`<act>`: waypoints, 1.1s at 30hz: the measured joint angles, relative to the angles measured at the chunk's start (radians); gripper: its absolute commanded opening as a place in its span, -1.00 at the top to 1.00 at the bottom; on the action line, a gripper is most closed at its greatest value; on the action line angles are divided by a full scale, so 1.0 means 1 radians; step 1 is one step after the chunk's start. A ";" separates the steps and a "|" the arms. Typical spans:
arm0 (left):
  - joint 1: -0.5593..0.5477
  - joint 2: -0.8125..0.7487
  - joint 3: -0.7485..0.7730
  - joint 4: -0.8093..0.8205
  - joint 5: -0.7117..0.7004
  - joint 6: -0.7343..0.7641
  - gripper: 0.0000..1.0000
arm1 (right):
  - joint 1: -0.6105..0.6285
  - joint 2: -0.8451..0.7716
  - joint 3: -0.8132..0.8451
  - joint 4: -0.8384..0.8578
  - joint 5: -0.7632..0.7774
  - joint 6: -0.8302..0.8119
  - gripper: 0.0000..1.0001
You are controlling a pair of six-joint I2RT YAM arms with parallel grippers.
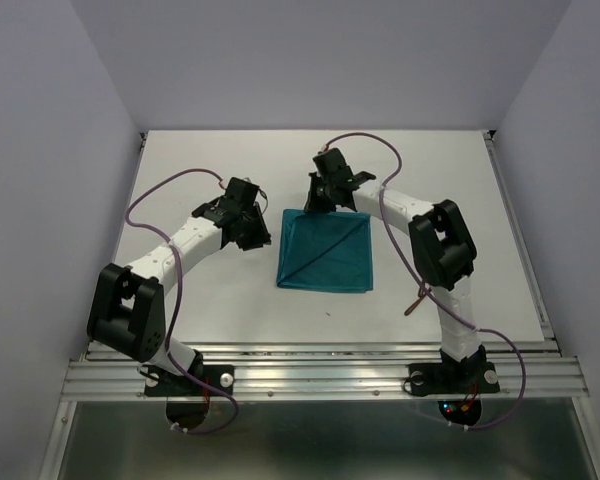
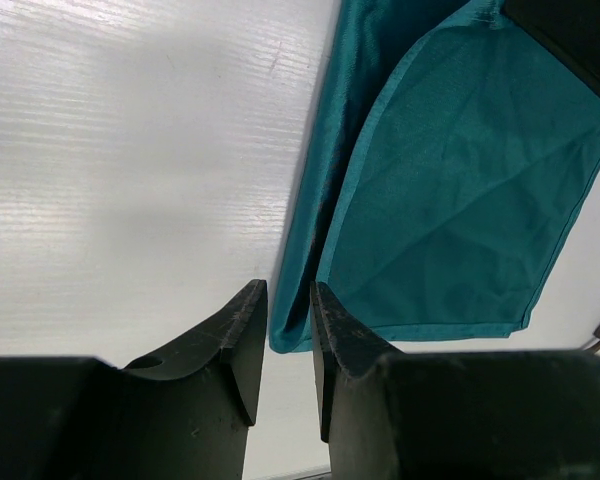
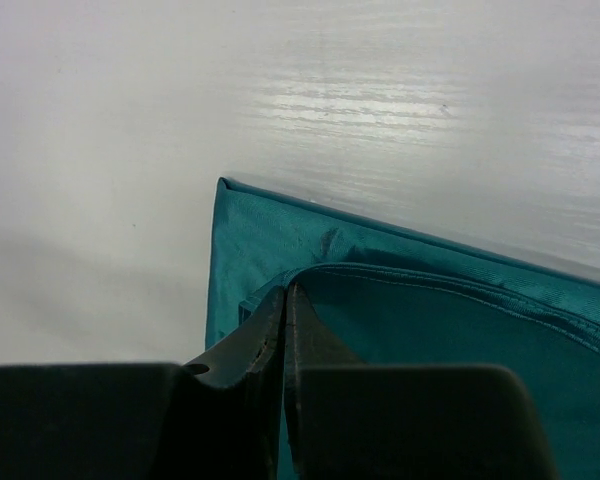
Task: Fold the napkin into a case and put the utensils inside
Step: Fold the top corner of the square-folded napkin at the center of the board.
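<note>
Overhead view with two wrist views. The napkin [image 1: 325, 252] lies flat near the middle of the tabletop [image 1: 440, 165], folded so that an upper layer [image 2: 460, 190] covers most of a lower one; a strip of the lower layer shows along the left side in the left wrist view. Diagonal creases cross the cloth in the overhead view.

The right pincer [image 1: 317, 203] stands at the far left corner of the napkin. In its own wrist view its fingers [image 3: 270, 325] are pressed together with no gap, and the hemmed edge of the upper layer [image 3: 430, 285] curves up to meet their tips, so the pincer is closed on that edge. The lower layer's corner [image 3: 225, 190] lies flat on the tabletop just beyond the tips.

The left pincer [image 1: 255, 235] stands just beside the napkin's left edge, towards the far end. Its fingers [image 2: 242, 335] are narrowly apart with nothing held between them. The napkin's corner [image 2: 280, 340] appears in the gap just past the tips; whether the tips touch the cloth cannot be told.

A thin reddish-brown utensil [image 1: 417, 300] lies on the tabletop to the right of the napkin, apart from it and partly hidden by the right arm; its kind cannot be told.
</note>
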 measured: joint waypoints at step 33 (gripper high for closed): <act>0.001 0.000 -0.002 0.002 0.002 -0.003 0.30 | 0.016 0.107 0.137 -0.050 -0.062 -0.034 0.61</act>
